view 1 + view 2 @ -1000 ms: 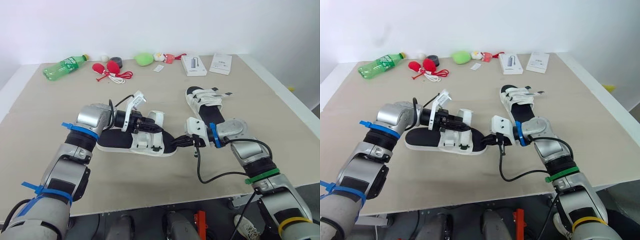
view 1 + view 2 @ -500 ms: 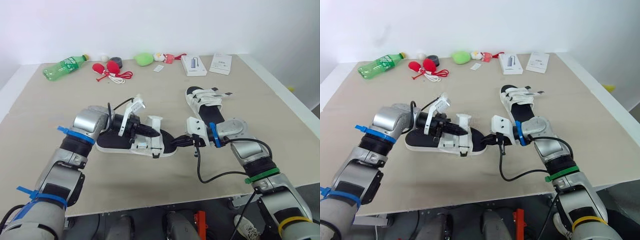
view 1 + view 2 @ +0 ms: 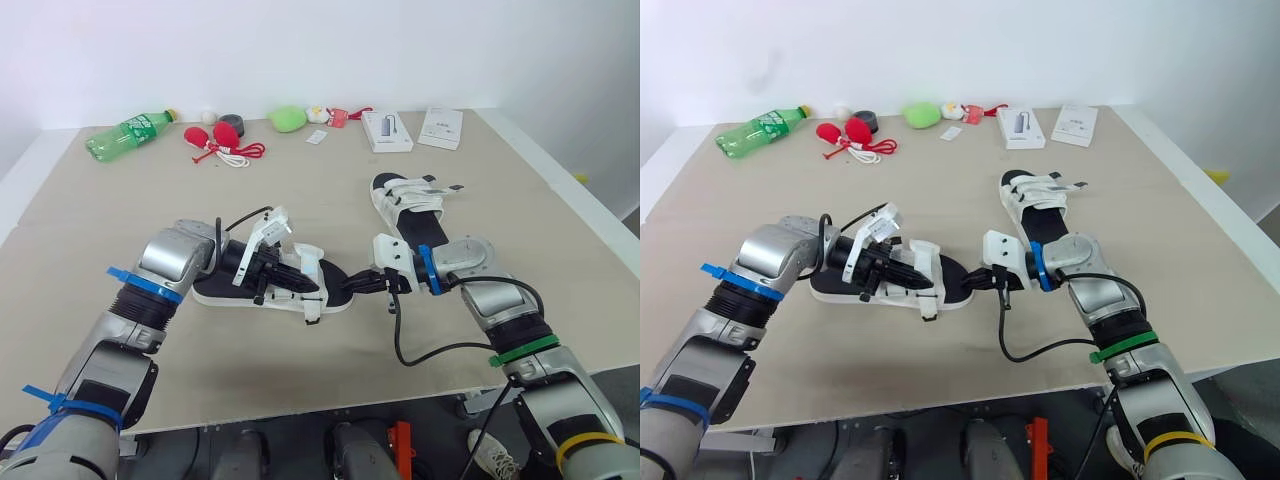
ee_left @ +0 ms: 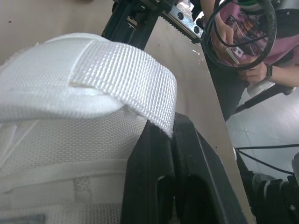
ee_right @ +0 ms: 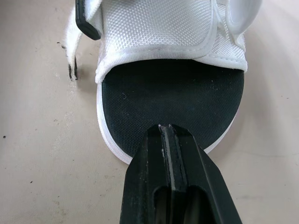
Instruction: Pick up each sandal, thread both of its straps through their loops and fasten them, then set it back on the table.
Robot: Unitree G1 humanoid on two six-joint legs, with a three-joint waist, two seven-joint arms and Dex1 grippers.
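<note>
The near sandal point(image 3: 215, 293), white with a black footbed, lies flat on the table between my two grippers. My left gripper point(image 3: 310, 287) reaches over its middle and is shut on the end of a white strap point(image 4: 93, 74), which arches over the upper. The strap's edge is pinched between the black fingers point(image 4: 154, 177). My right gripper point(image 3: 353, 288) is shut, and its tips rest on the toe end of the black footbed point(image 5: 168, 93) with nothing between them. The second sandal point(image 3: 405, 205) lies further back on the right with its straps across it.
Along the table's far edge lie a green bottle point(image 3: 128, 133), red toys with a white cord point(image 3: 218, 138), a green object point(image 3: 288, 118) and two white boxes point(image 3: 387, 131) point(image 3: 441, 127). A person point(image 4: 243, 42) stands beyond the table in the left wrist view.
My left gripper has closed on the strap. The right gripper has stayed at the toe.
</note>
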